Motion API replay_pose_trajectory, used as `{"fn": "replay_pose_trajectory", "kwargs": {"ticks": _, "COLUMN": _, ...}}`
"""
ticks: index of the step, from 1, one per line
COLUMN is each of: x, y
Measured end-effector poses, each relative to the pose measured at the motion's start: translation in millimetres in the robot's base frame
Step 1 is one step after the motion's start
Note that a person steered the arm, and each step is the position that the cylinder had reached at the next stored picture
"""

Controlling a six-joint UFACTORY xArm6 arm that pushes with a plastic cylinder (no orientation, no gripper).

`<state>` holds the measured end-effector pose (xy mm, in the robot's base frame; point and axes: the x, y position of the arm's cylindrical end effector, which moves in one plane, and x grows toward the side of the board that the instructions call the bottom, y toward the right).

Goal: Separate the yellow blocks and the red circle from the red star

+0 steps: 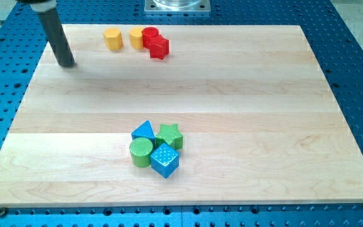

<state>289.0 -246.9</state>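
The wooden board (pixel 232 82) lay flat across most of the view, resting on a blue perforated table (pixel 351 69). A metal mount (pixel 178 5) showed at the view's top edge, just beyond the board.

The dark rod came down from the view's top left corner, and my tip (pixel 67 64) rested on the board near its top left corner. It carried no gripper, so nothing was held; the tip touched no block and stood well to the view's left of the upper group.

At the view's top, four blocks sat in a short row. A yellow block (pixel 112 38), roughly hexagonal, stood at the left, slightly apart from the rest. A second yellow block (pixel 136 37) stood to its right, touching the red circle (pixel 150 36). The red star (pixel 159 47) sat against the circle's lower right side.

In the lower middle of the board, well apart from that row, four blocks were packed together: a blue triangle (pixel 144 131), a green star (pixel 169 135), a green circle (pixel 141 151) and a blue cube (pixel 164 159).
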Motion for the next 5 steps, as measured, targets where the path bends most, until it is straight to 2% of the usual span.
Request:
{"fn": "replay_pose_trajectory", "kwargs": {"ticks": 2, "x": -35, "y": 86}}
{"fn": "replay_pose_trajectory", "kwargs": {"ticks": 3, "x": -55, "y": 66}}
{"fn": "replay_pose_trajectory", "kwargs": {"ticks": 4, "x": -60, "y": 83}}
{"fn": "replay_pose_trajectory", "kwargs": {"ticks": 5, "x": -48, "y": 152}}
